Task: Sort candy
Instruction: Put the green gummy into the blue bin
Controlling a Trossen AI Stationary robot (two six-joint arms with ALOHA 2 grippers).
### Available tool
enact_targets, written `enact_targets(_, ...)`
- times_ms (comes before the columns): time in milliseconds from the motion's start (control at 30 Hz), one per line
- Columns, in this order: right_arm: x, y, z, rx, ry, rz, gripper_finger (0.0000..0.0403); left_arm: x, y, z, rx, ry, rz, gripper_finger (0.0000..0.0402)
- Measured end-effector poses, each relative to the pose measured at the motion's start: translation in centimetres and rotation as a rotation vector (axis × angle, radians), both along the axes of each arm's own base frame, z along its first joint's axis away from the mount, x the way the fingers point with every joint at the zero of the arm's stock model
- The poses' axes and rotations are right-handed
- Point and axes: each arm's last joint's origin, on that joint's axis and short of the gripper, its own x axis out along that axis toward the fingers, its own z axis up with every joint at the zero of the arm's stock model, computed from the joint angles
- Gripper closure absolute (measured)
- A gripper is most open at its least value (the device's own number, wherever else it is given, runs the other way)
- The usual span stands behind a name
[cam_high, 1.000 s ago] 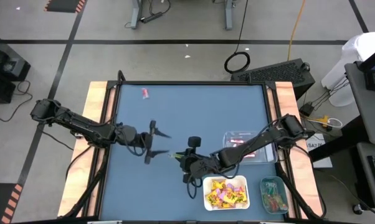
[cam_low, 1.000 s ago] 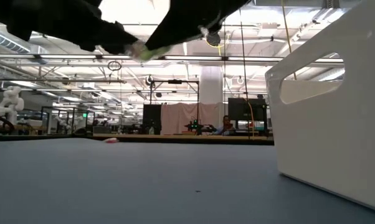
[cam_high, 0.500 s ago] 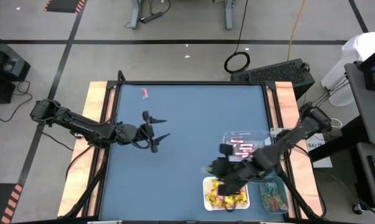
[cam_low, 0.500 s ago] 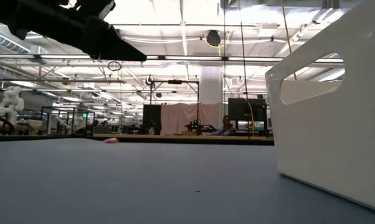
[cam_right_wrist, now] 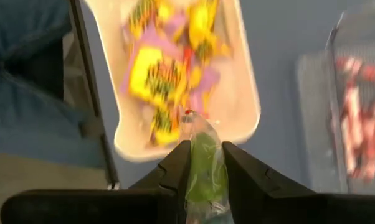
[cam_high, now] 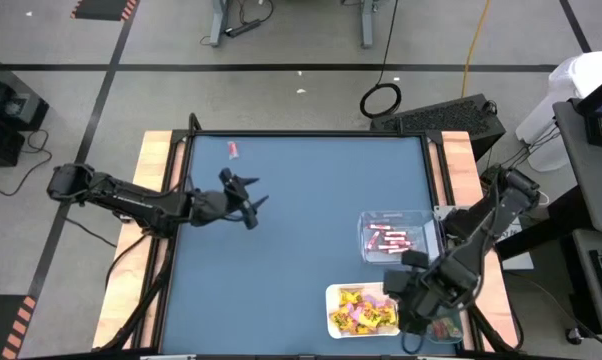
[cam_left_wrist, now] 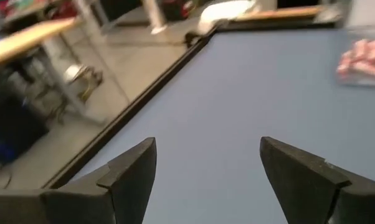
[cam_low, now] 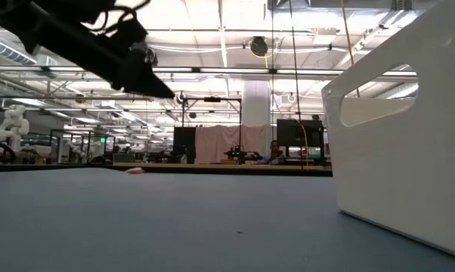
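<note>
High view: a white tray (cam_high: 333, 296) of yellow wrapped candy (cam_high: 361, 310) is seen at the blue surface's (cam_high: 301, 220) near edge, beside a clear tray of pink-red sticks (cam_high: 386, 238). One pink piece (cam_high: 233, 150) lies far off.

Left wrist view: the left hand (cam_left_wrist: 207, 163) is spread open over bare surface.

Right wrist view: a green wrapped candy (cam_right_wrist: 203, 163) is pinched in the right hand (cam_right_wrist: 204, 163) above the white tray.

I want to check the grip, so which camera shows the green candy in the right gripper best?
The right wrist view: the green candy fills the gap of the right gripper, pinched between its fingers above the white tray. In the high view the gripper hides the candy. The low and left wrist views do not show it.
</note>
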Motion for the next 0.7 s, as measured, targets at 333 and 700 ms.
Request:
enact_targets(333, -3.8, 2.3, -0.3, 0.019, 0.125, -0.097, 0.0324, -0.4, 1.6, -0.8, -0.065, 0.056, 0.088, 0.0111)
enact_targets(700, -8.4, 3.6, -1.9, -0.067, 0.215, -0.234, 0.0324, -1.1, 3.2, -1.8, -0.100, 0.142, 0.198, 0.0111)
